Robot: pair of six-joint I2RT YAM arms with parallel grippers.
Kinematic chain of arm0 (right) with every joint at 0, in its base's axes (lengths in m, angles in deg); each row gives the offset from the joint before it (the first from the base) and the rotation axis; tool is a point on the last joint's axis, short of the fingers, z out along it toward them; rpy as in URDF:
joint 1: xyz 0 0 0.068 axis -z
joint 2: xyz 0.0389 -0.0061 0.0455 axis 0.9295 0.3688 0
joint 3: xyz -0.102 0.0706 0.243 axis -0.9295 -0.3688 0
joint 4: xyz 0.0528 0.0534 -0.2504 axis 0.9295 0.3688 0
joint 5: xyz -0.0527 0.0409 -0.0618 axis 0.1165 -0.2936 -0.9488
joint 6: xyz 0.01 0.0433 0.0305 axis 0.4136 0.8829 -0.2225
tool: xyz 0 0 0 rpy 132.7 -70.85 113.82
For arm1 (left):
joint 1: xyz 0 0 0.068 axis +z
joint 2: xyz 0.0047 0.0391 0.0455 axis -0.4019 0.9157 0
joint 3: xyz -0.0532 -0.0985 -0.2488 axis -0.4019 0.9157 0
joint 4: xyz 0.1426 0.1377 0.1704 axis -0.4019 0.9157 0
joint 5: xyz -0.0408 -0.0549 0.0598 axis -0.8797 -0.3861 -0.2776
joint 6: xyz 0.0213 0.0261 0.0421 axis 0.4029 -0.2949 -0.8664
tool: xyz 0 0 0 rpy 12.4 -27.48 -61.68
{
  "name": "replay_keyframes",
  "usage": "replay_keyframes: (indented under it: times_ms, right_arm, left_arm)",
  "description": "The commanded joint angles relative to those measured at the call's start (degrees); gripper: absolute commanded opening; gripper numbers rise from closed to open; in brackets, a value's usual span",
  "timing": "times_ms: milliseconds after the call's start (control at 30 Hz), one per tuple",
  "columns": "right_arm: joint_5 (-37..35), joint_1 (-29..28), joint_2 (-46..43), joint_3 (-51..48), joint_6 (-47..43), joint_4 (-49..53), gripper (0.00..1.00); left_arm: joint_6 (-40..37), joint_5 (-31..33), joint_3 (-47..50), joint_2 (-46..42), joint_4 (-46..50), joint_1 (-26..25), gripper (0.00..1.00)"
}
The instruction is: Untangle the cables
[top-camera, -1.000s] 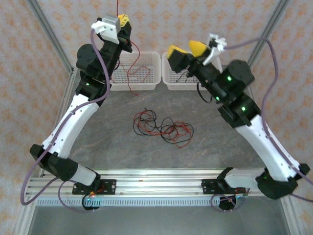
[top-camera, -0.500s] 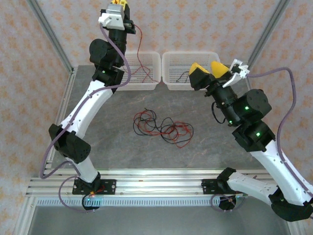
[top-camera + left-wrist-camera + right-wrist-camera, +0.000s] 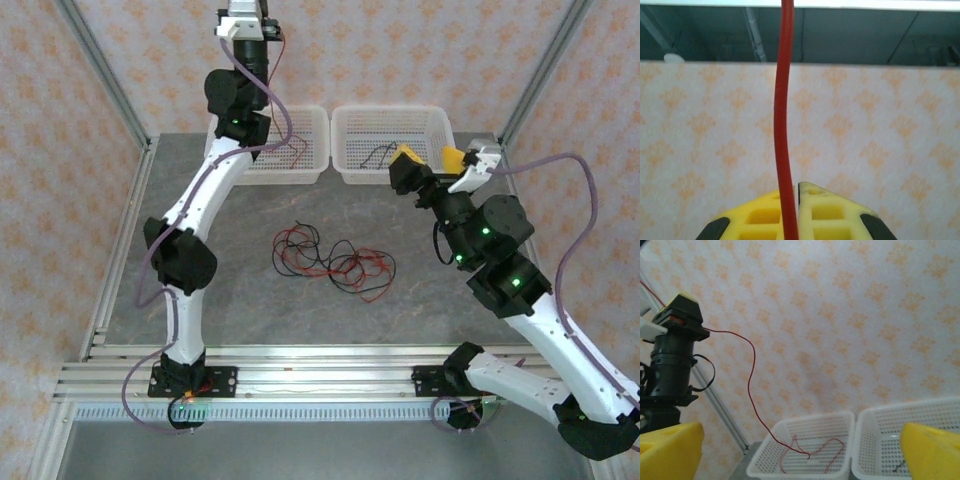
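Table [image 3: 200, 290]: one tangle of red and black cables [image 3: 332, 262], mid-surface. Left basket [image 3: 275, 176]: red cable [image 3: 291, 147] hanging in from my left gripper [image 3: 248, 8] (raised to the top edge). Right basket [image 3: 362, 176]: black cable [image 3: 380, 153]; my right gripper [image 3: 428, 160] at its near right corner, fingers apart.

Cream paper walls [image 3: 400, 50] with orange flowers are standing around the grey stone-look table top [image 3: 240, 312]. Silver metal poles [image 3: 103, 70] are rising at its back corners, and a dark ceiling [image 3: 865, 35] is showing above.

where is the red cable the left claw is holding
In the right wrist view the red cable hangs from the raised left claw at far left, trailing down into the left basket.
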Motion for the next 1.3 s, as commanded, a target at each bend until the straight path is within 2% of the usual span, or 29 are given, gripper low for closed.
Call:
replay_keyframes:
  times_ms: [0, 200, 400, 567, 700, 833, 933, 1133, 1267]
  right_arm:
    - [-2.1, 0.6, 1.3, -2.9, -2.9, -2.5, 1.00]
    - [-0.6, 1.8, 5.1, -6.0, -2.9, -3.0, 1.00]
    - [1.6, 2.6, 6.1, -8.0, -0.8, -2.1, 0.97]
    - [2.5, 2.7, 5.2, -7.6, 1.8, 1.8, 0.97]
    - [3.1, 2.7, 3.7, -7.3, 3.7, 5.0, 0.96]
    - [4.1, 2.7, 1.2, -7.3, 5.2, 7.9, 0.95]
    - [4.2, 2.6, -0.6, -7.4, 5.9, 10.0, 0.95]
    - [3.6, 2.7, -2.0, -7.0, 6.3, 13.3, 0.95]
    - [3.8, 2.7, -2.1, -6.8, 6.5, 14.0, 0.95]
  left_arm:
    - [2.9, 1.4, -1.6, 4.2, -6.7, 2.3, 0.00]
    - [2.1, 3.5, 2.9, 9.0, -11.5, 3.7, 0.00]
    - [2.3, 8.2, 17.2, 7.5, -15.4, 4.6, 0.00]
    - [3.5, 12.9, 30.8, 2.8, -11.3, 4.6, 0.00]
    - [5.4, 15.3, 36.8, 1.9, -6.1, 4.7, 0.00]
    - [5.0, 16.7, 36.4, 4.3, 2.2, 4.8, 0.00]
    - [5.8, 17.3, 32.7, 6.2, 11.6, 4.9, 0.00]
    - [9.0, 14.7, 13.6, 12.6, 43.1, 4.9, 0.00]
    - [9.2, 12.1, 8.1, 14.1, 53.8, 4.9, 0.00]
